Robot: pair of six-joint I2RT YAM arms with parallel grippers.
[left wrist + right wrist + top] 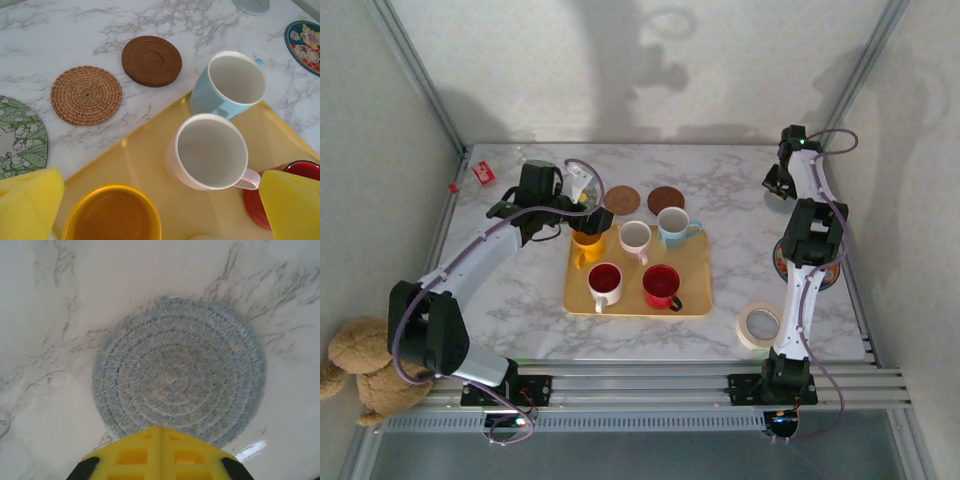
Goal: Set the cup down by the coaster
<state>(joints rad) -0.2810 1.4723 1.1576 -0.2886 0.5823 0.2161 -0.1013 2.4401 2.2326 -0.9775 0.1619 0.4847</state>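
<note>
On the yellow tray (695,300) stand several cups: a yellow cup (585,247), a pale pink cup (635,238), a light blue cup (672,226), a red-lined white cup (605,284) and a red cup (661,287). My left gripper (592,222) hangs open just above the yellow cup (115,216), with its yellow pads (30,202) wide apart and nothing between them. Beyond the tray lie a woven straw coaster (86,95) and a brown coaster (151,60). My right gripper (160,432) is shut and empty over a blue-grey woven coaster (180,370) at the far right.
A green floral mat (20,140) lies to the left of the straw coaster. A patterned round coaster (830,278) sits under the right arm, and a tape roll (758,324) lies near the front edge. A red packet (483,174) is at the far left, and a teddy bear (360,370) sits off the table.
</note>
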